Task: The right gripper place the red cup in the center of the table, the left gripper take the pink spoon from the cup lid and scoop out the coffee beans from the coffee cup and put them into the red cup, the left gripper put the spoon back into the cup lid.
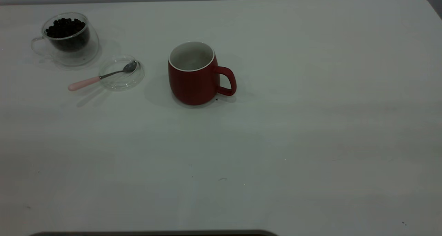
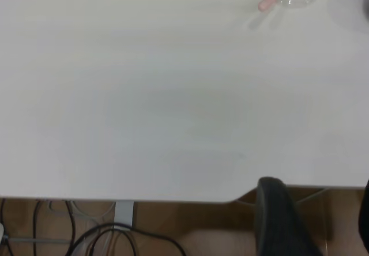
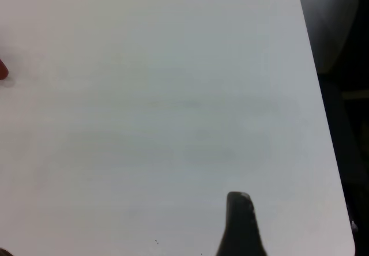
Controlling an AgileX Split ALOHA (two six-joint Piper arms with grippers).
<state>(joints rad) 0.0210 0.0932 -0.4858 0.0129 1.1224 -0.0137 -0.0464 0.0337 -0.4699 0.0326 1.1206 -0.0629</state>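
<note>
The red cup stands upright near the middle of the table, its handle to the right and its white inside bare; a red sliver of it shows in the right wrist view. The pink spoon lies with its bowl in the cup lid, handle sticking out left. Behind them stands the coffee cup, holding coffee beans. Neither arm appears in the exterior view. My left gripper hangs open over the table's near edge, far from the spoon. My right gripper shows a single black finger above bare table.
Cables and a brown floor lie beyond the table edge in the left wrist view. The table's right edge runs close to the right arm. A dark strip lines the front edge.
</note>
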